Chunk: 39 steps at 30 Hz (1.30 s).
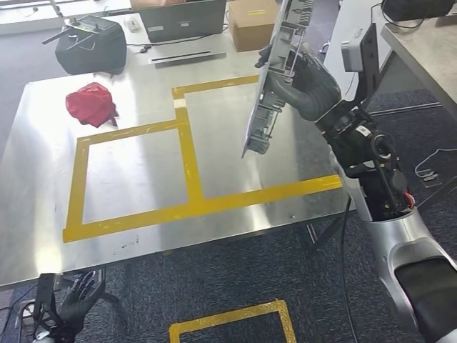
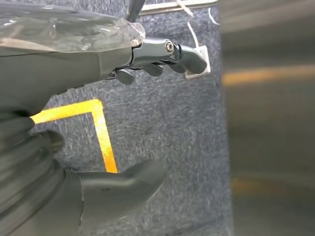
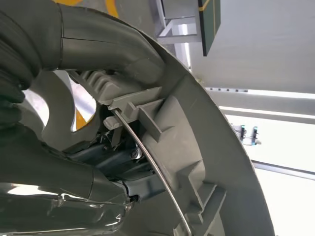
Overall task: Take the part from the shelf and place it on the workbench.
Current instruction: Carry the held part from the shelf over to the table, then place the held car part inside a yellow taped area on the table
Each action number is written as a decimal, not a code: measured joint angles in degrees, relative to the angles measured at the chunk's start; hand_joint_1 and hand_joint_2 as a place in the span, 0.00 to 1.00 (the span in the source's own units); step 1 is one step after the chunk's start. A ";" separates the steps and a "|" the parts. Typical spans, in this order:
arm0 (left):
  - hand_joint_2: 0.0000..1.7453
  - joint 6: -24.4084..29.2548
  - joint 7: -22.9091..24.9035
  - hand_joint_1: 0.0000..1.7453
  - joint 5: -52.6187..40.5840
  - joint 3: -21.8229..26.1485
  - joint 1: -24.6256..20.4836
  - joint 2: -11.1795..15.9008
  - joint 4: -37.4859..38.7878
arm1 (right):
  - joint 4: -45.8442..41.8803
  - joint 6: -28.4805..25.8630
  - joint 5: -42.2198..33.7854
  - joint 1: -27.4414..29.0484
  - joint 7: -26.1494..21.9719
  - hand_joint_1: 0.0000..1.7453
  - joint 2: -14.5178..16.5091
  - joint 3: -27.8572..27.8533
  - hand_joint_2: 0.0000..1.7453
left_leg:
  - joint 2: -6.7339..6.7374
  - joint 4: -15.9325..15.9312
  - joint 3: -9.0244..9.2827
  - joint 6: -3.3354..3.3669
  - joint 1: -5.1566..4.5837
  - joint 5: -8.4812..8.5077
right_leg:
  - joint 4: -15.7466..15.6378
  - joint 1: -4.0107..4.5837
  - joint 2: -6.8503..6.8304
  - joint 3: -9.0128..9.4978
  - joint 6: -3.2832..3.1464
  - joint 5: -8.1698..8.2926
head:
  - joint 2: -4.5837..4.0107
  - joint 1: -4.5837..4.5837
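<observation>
My right hand (image 1: pixel 302 82) grips the grey part (image 1: pixel 272 86) mid-length, tilted above the worktop (image 1: pixel 135 236); it looks stiff, light, ribbed plastic. My left hand (image 1: pixel 76 304) hangs open.

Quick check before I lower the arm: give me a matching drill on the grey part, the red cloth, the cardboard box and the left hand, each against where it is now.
Things:
1. grey part
2. red cloth
3. cardboard box
4. left hand

Places:
A. on the workbench, outside the yellow tape
B. low beside the workbench's near edge, holding nothing
C. held above the workbench by the right hand
D. on the far table

Pairs: 1-C, 2-A, 3-D, 4-B
</observation>
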 joint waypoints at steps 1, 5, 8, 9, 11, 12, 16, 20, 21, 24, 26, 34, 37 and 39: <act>1.00 0.14 0.00 0.00 0.00 -0.02 -0.01 0.01 0.00 | -0.01 0.07 0.01 0.04 -0.09 1.00 0.00 -0.01 1.00 | 0.02 -0.10 0.05 0.04 0.00 0.04 | 0.00 0.01 0.06 0.00 -0.09 -0.08 | 0.00 -0.18; 1.00 0.51 0.00 0.00 0.00 -0.22 -0.01 -0.01 0.01 | -0.02 0.36 0.32 0.30 -0.71 1.00 0.00 -0.01 1.00 | 0.08 -0.87 0.42 0.21 0.03 -0.03 | -0.02 0.06 0.11 -0.02 -0.43 -0.29 | 0.00 -0.65; 1.00 0.59 0.00 0.00 0.00 -0.43 0.03 -0.03 0.00 | -0.02 0.48 0.38 0.36 -0.99 1.00 0.00 -0.03 1.00 | 0.12 -1.16 0.51 0.19 0.04 -0.02 | -0.02 0.11 0.09 -0.04 -0.59 -0.28 | 0.00 -0.74; 1.00 0.60 0.00 0.00 0.00 -0.46 0.03 -0.04 0.00 | -0.02 0.52 0.38 0.36 -1.03 1.00 0.00 -0.03 1.00 | 0.13 -1.18 0.51 0.13 0.05 0.00 | -0.02 0.13 0.08 -0.04 -0.63 -0.27 | 0.00 -0.76; 1.00 0.62 0.00 0.00 0.00 -0.52 0.03 -0.07 0.01 | -0.02 0.55 0.38 0.36 -1.05 1.00 0.00 -0.03 1.00 | 0.13 -1.21 0.50 -0.06 0.05 0.04 | -0.01 0.15 0.06 -0.03 -0.70 -0.23 | 0.00 -0.78; 1.00 0.62 0.00 0.00 0.00 -0.56 0.03 -0.08 0.01 | -0.02 0.57 0.38 0.36 -1.05 1.00 0.00 -0.03 1.00 | 0.13 -1.22 0.50 -0.24 0.06 0.07 | -0.01 0.16 0.03 -0.03 -0.72 -0.21 | 0.00 -0.80; 1.00 0.62 0.00 0.00 0.00 -0.72 0.08 -0.13 0.00 | -0.02 0.66 0.38 0.35 -1.06 1.00 -0.01 -0.03 1.00 | 0.10 -1.19 0.48 -0.58 0.04 0.11 | -0.01 0.14 -0.09 0.04 -0.77 -0.16 | 0.00 -0.84; 1.00 0.62 0.00 0.00 -0.01 -0.81 0.10 -0.13 0.00 | -0.02 0.66 0.38 0.34 -1.07 1.00 0.00 -0.03 1.00 | 0.09 -1.06 0.46 -0.62 -0.01 0.08 | -0.08 0.08 -0.11 0.13 -0.76 -0.12 | 0.00 -0.83; 1.00 0.62 0.00 0.00 -0.01 -0.83 0.10 -0.13 0.00 | -0.02 0.66 0.45 0.34 -1.08 1.00 0.00 -0.04 1.00 | 0.09 -1.03 0.45 -0.63 -0.02 0.07 | -0.11 0.07 -0.11 0.15 -0.75 -0.10 | 0.00 -0.83; 1.00 0.62 0.05 0.00 -0.08 -0.89 0.09 -0.15 0.01 | -0.02 0.61 0.97 0.34 -1.10 1.00 -0.03 -0.08 1.00 | 0.09 -0.98 0.43 -0.62 -0.07 0.07 | -0.17 0.02 -0.11 0.17 -0.73 -0.09 | 0.00 -0.83; 1.00 0.62 0.13 0.00 -0.17 -0.99 0.07 -0.19 0.01 | -0.02 0.55 1.08 0.33 -1.10 1.00 -0.09 -0.14 1.00 | 0.10 -0.96 0.42 -0.61 -0.11 0.06 | -0.19 0.00 -0.11 0.18 -0.73 -0.09 | 0.00 -0.83; 1.00 1.10 0.30 0.00 -0.37 -1.92 0.04 -0.26 0.02 | -0.04 0.63 2.80 0.12 -1.12 1.00 -0.46 -0.30 1.00 | 0.11 -0.94 0.41 -0.55 -0.16 0.02 | -0.22 -0.04 -0.11 0.20 -0.71 -0.08 | 0.00 -0.84; 1.00 1.11 0.23 0.00 -0.39 -1.92 0.04 -0.25 0.02 | 0.48 0.87 6.53 -0.87 -1.38 1.00 -0.46 -0.11 1.00 | 0.09 -0.94 0.38 -0.55 -0.16 0.02 | -0.22 -0.04 -0.13 0.20 -0.71 -0.08 | 0.00 -0.84; 1.00 1.03 0.22 0.00 -0.55 -1.93 0.02 -0.29 0.02 | 1.50 0.91 10.67 -2.33 -1.85 1.00 -0.46 0.19 1.00 | 0.10 -0.94 0.38 -0.55 -0.16 0.02 | -0.22 -0.03 -0.13 0.20 -0.71 -0.08 | 0.00 -0.84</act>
